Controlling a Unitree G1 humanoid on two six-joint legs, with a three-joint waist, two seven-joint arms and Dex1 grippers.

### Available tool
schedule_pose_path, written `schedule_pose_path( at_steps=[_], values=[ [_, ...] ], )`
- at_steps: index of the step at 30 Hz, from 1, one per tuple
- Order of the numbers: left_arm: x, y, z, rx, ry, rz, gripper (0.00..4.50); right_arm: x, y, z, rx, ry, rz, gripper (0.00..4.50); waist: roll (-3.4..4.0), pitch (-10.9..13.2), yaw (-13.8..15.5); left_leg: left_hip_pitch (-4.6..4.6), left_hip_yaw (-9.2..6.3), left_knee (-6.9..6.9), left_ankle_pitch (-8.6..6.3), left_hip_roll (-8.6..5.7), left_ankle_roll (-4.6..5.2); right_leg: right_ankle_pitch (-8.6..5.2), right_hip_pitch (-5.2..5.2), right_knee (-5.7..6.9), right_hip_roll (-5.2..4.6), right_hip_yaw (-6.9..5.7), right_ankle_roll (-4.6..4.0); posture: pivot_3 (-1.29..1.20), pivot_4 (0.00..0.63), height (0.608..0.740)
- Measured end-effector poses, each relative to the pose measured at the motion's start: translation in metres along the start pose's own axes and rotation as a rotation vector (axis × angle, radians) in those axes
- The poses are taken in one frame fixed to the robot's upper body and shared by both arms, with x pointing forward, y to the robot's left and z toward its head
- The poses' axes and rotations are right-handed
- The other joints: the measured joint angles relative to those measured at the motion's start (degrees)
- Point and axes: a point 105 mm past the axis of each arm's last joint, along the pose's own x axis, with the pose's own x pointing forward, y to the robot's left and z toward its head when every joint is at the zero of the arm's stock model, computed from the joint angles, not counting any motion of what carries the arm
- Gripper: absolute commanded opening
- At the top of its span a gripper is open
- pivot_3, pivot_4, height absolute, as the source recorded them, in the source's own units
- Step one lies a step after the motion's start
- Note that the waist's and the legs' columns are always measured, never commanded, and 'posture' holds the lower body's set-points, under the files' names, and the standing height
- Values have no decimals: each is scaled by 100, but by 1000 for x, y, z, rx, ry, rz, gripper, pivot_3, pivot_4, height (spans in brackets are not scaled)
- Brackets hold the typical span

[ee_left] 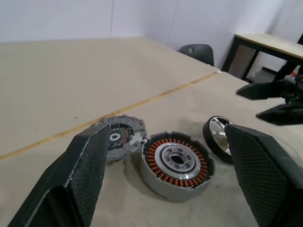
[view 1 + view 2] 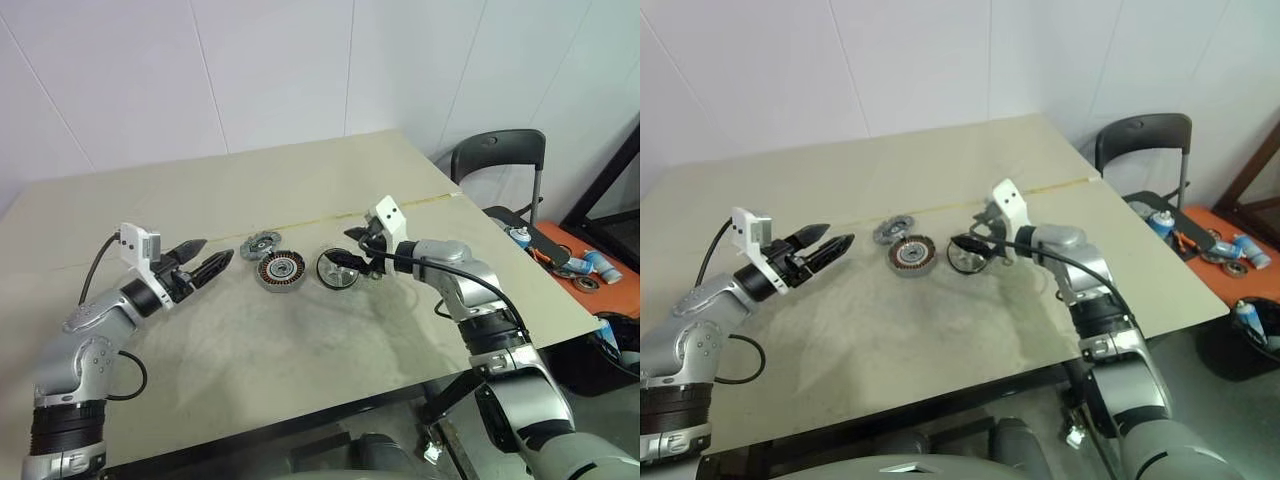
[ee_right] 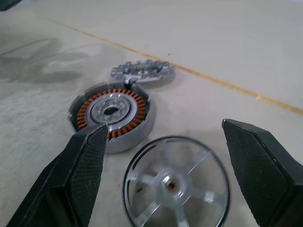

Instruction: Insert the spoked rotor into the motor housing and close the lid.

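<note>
Three discs lie in a row mid-table. The ribbed grey lid [image 2: 260, 244] lies at the left, touching the motor housing [image 2: 279, 270] with its copper windings facing up. The black-rimmed spoked rotor [image 2: 337, 268] sits tilted just right of the housing. My right gripper [image 2: 350, 248] hovers open right over the rotor, its fingers [image 3: 87, 165] straddling it with nothing held. My left gripper [image 2: 212, 254] is open and level, a short way left of the lid, pointing at the discs. In the left wrist view the housing [image 1: 177, 163] sits between its fingers [image 1: 87, 163].
A tan tape line [image 2: 300, 218] crosses the table behind the discs. A black chair [image 2: 500, 155] stands past the table's right corner. An orange surface with tools [image 2: 590, 265] lies to the right, beyond the table's edge.
</note>
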Motion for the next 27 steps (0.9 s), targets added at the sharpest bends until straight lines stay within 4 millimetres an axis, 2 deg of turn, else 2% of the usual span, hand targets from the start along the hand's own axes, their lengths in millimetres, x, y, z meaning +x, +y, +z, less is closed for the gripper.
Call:
schedule_pose_path(
  at_steps=[12,21,25,27],
  values=[
    [1,2,-1,8,0,7,4069,-3,-3,1,-11,3,-9,4055,0,0,5,1,0,1,0,0,0,0,1,0,0,0,0,0,0,740],
    [0,1,-3,2,-8,9,4069,-2,-1,10,-32,-7,13,4055,-1,0,4,1,0,1,0,0,0,0,1,0,-1,0,0,0,0,740],
    [-1,1,-5,-2,-4,13,4069,4,7,9,-71,18,68,4055,0,0,-4,2,0,1,0,0,0,0,1,2,0,0,0,0,0,740],
    [-1,1,-4,-1,-4,15,4069,14,19,12,-138,43,138,4055,0,0,-24,5,2,1,1,1,-1,0,1,5,2,0,0,0,0,740]
  ],
)
